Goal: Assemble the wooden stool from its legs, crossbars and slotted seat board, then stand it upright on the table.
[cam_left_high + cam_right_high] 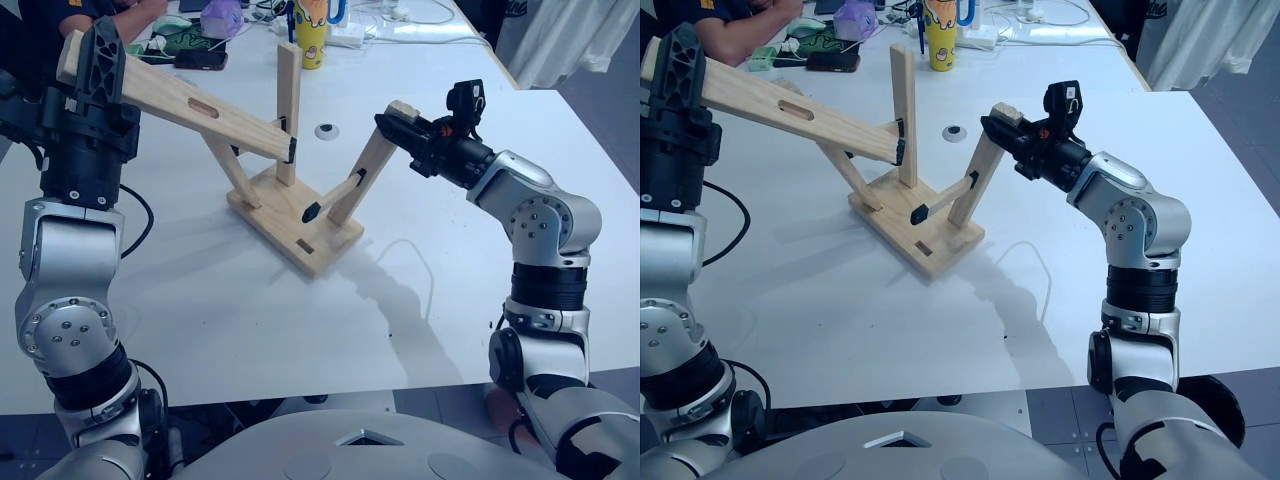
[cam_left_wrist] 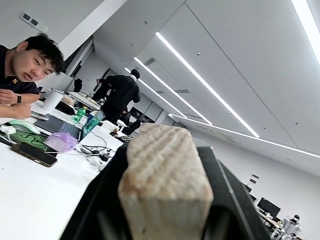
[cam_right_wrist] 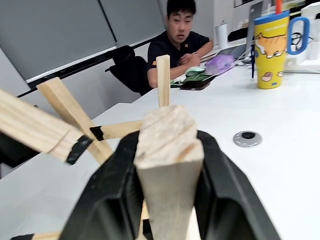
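Two wooden pieces are held tight. The left gripper (image 1: 92, 58) squeezes the end of a long pale wooden leg with a slot (image 1: 200, 108), lifted above the white table (image 1: 250, 320). The right gripper (image 1: 400, 125) pinches the top of a leaning pale wooden leg (image 1: 365, 172). That leg sticks in the flat wooden seat board (image 1: 290, 228), which lies on the table.

I see white table (image 1: 250, 330) | grey floor (image 1: 600, 60) past its right edge | long ceiling light strips (image 2: 200, 75) | grey wall panels (image 3: 55, 30) | black chair (image 3: 127, 62) beyond
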